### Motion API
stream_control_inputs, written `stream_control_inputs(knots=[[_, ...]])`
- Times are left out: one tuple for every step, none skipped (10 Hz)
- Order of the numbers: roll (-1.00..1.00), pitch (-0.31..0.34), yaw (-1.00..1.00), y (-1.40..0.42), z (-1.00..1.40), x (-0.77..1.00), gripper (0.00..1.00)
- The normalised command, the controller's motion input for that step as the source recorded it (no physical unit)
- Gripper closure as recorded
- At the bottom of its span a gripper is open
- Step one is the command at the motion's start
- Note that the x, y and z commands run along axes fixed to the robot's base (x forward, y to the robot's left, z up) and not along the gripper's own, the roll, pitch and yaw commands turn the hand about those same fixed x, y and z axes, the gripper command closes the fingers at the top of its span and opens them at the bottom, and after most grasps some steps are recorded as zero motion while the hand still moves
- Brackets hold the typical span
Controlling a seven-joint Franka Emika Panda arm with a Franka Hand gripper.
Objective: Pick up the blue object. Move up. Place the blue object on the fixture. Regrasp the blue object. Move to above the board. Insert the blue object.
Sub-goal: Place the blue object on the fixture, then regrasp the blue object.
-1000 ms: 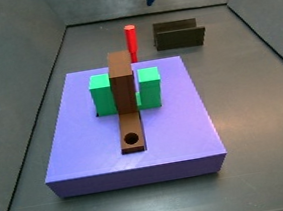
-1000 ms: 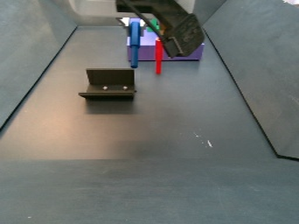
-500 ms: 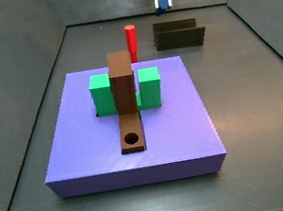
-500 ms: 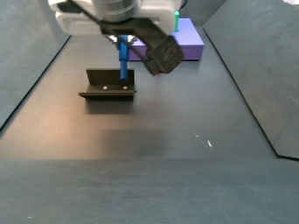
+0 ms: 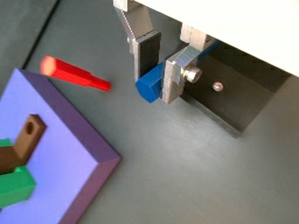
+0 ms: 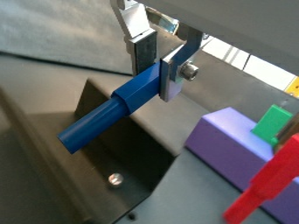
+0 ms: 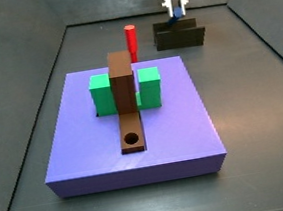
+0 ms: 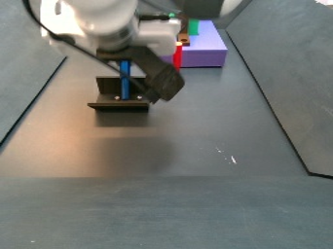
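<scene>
The end effector [image 5: 159, 72] sits over the fixture [image 7: 179, 37] at the far end of the floor, its silver fingers [image 6: 177, 68] clamped on the blue object [image 6: 111, 115]. In both wrist views the slim blue peg runs out from between the dark pads, gripped near one end, with its free end reaching down toward the fixture's dark recess. In a side view the blue object [image 8: 125, 80] stands roughly upright below the arm, its lower end at the top of the fixture [image 8: 119, 103]; whether it touches the holder cannot be told. In a side view only a sliver of blue [image 7: 176, 15] shows between the fingers, just above the fixture's back wall.

The red peg [image 7: 131, 37] stands upright on the floor beside the fixture, apart from it and just beyond the far edge of the violet slab [image 7: 136, 152]. In a wrist view the red peg [image 5: 76, 73] appears next to the slab's corner.

The board [image 7: 125, 98] lies lengthwise along the slab's top, its round hole [image 7: 131, 139] near the end farthest from the fixture. Two green blocks [image 7: 102, 93] flank the board on either side, touching it. The end effector and the blue object are well apart from the board.
</scene>
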Motion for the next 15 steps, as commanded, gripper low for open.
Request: stream_control_inputs(knots=[[-0.06, 0.000, -0.14, 0.00, -0.38, 0.34, 1.00], [-0.17, 0.000, -0.12, 0.01, -0.22, 0.13, 1.00], [-0.20, 0.000, -0.05, 0.00, -0.11, 0.00, 1.00], [-0.04, -0.006, 0.00, 0.00, -0.04, 0.00, 1.00], [-0.08, 0.000, 0.00, 0.00, -0.03, 0.00, 1.00], [0.01, 0.000, 0.00, 0.00, 0.00, 0.00, 1.00], [0.00, 0.000, 0.00, 0.00, 0.00, 0.00, 1.00], [0.00, 0.000, 0.00, 0.00, 0.00, 0.00, 0.00], [0.40, -0.380, 0.00, 0.01, 0.80, 0.16, 0.00], [0.46, -0.403, 0.00, 0.00, 0.92, 0.02, 0.00], [0.49, -0.397, 0.00, 0.00, 0.90, 0.00, 0.00], [0.63, -0.349, 0.00, -0.01, 0.78, 0.00, 0.00], [0.83, -0.257, 0.00, -0.08, 0.71, 0.00, 0.00], [1.00, -0.154, 0.00, -0.16, 0.65, -0.02, 0.00], [1.00, 0.000, 0.00, -0.24, 0.48, -0.01, 0.00]])
